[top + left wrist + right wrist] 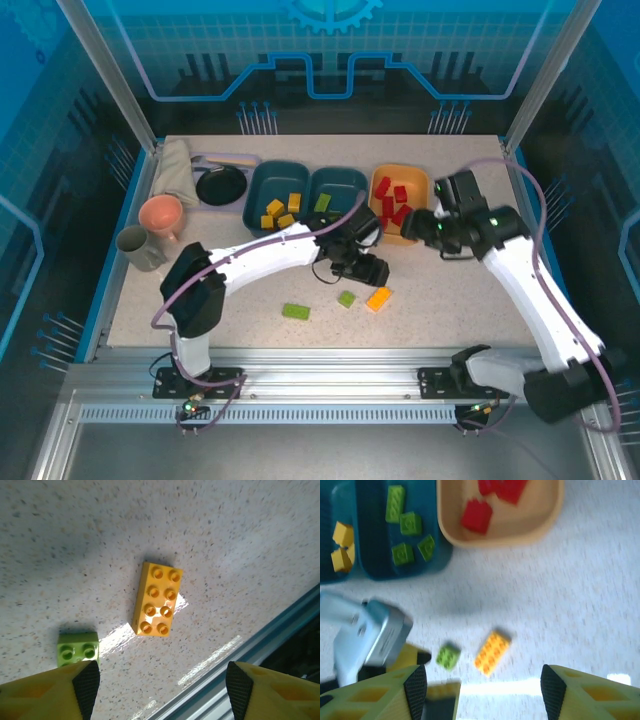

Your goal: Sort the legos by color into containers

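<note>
Three bins stand in a row at the back. The left teal bin holds yellow legos, the middle teal bin green ones, and the orange-yellow bin red ones. Loose on the table lie a long green lego, a small green lego and a yellow-orange lego. My left gripper hangs open just above the yellow-orange lego, and the small green lego sits by its left finger. My right gripper is open and empty beside the orange-yellow bin.
A black round pan, a folded cloth, a pink cup and a grey cup crowd the back left. The table's front rail runs close to the loose legos. The left arm's wrist sits to the left of the right gripper.
</note>
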Motion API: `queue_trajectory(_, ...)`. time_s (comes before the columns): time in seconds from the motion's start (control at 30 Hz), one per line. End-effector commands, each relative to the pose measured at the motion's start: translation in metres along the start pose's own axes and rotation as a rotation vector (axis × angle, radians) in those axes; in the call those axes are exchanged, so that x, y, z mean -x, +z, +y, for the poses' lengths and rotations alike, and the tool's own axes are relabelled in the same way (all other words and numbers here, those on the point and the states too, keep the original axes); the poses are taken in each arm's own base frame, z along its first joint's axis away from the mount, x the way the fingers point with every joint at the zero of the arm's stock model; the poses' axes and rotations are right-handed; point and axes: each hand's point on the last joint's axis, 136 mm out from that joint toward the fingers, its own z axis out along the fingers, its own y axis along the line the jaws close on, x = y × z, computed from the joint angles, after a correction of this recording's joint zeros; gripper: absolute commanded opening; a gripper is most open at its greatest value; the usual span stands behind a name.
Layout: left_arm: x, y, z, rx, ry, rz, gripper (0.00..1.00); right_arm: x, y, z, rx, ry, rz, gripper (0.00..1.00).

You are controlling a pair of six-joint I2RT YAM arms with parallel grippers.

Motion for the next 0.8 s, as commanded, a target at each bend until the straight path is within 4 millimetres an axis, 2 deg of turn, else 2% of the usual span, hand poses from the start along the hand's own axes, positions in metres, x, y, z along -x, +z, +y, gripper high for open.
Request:
queue_trajectory(0.0, -0.002, 0.010, -0.007, 0.053, 0.063, 0.016, 0.71, -0.053, -0.013, -0.028, -0.031, 0.092, 0.112, 0.64)
queue_trajectory(0.13, -0.005, 0.034, -0.010, 0.113, 0.096, 0.043, 0.72, -0.077, -0.019, -0.045, -0.035, 0.113, 0.133, 0.65)
queue_trajectory(0.37, -0.002, 0.063, 0.005, 0.287, 0.119, 0.060, 0.72, -0.083, -0.026, -0.038, 0.027, 0.101, 0.132, 0.67)
queue_trajectory(0.5, -0.004, 0.077, 0.006, 0.322, 0.140, 0.078, 0.68, -0.088, -0.028, -0.041, 0.033, 0.100, 0.132, 0.67)
queue_trajectory(0.6, -0.009, 0.086, 0.006, 0.341, 0.156, 0.098, 0.63, -0.090, -0.028, -0.042, 0.038, 0.106, 0.135, 0.67)
queue_trajectory(0.77, -0.011, 0.091, 0.013, 0.376, 0.141, 0.105, 0.54, -0.089, -0.028, -0.041, 0.044, 0.100, 0.132, 0.66)
